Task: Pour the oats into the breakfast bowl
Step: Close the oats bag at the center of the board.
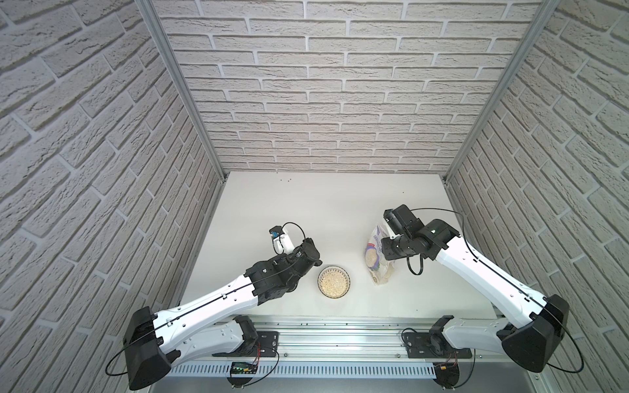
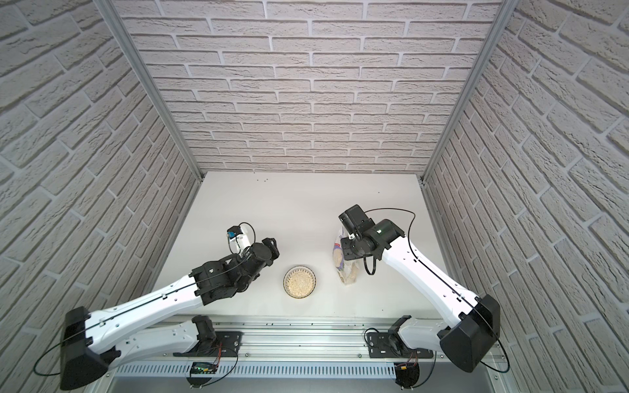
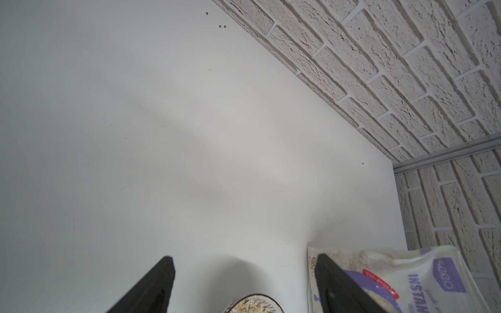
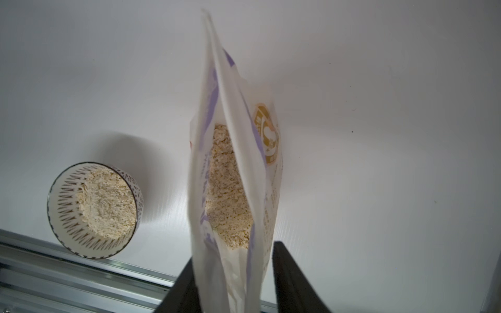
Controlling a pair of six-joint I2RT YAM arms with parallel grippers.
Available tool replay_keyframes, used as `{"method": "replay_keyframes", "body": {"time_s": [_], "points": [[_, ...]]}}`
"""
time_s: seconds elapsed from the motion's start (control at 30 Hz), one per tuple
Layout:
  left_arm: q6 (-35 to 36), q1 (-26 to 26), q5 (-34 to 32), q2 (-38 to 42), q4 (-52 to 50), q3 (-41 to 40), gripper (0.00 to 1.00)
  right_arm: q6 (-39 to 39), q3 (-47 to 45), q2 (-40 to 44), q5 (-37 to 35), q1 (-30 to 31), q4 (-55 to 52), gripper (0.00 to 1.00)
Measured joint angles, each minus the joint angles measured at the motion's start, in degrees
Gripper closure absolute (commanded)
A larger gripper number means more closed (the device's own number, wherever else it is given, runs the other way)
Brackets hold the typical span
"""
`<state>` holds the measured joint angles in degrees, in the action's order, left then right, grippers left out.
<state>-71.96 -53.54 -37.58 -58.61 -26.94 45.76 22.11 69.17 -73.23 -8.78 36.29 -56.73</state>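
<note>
The breakfast bowl point(image 1: 334, 282) point(image 2: 300, 282) stands near the table's front middle, holding a heap of pale oats point(image 4: 105, 206). To its right the white pouch point(image 1: 377, 262) point(image 4: 233, 89) with purple trim stands upright, mouth open, with more oats inside. My right gripper point(image 4: 234, 252) straddles the pouch's top edge with its jaws apart. One finger point(image 4: 292, 276) stands clear of the pouch, so the gripper is open. My left gripper point(image 3: 244, 260) hovers left of the bowl, open, with nothing between its fingers. The bowl's rim point(image 3: 254, 298) shows just below it.
Brick-pattern walls point(image 1: 306, 102) close in the back and both sides of the white table point(image 1: 306, 211). An aluminium rail point(image 1: 340, 337) runs along the front edge, close in front of the bowl. A few dark specks point(image 1: 286, 180) lie near the back wall.
</note>
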Motion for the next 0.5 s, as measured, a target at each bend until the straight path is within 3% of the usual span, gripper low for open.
{"method": "replay_keyframes", "body": {"time_s": [0.2,0.23,0.3,0.33,0.5], "points": [[0.0,0.0,0.2,0.0,0.0,0.0,0.16,-2.5,1.3,-2.5,-1.6,-0.3,1.3,0.53],[0.0,0.0,0.2,0.0,0.0,0.0,0.16,-2.8,1.7,-3.4,-1.7,-0.4,1.6,0.58],[0.0,0.0,0.2,0.0,0.0,0.0,0.16,-3.6,2.6,-5.1,-1.9,-0.5,2.3,0.92],[0.0,0.0,0.2,0.0,0.0,0.0,0.16,-4.1,2.9,-5.9,-1.9,-0.5,2.7,0.96],[0.0,0.0,0.2,0.0,0.0,0.0,0.16,-3.3,3.2,-6.8,-2.1,-0.7,3.5,0.97]]}}
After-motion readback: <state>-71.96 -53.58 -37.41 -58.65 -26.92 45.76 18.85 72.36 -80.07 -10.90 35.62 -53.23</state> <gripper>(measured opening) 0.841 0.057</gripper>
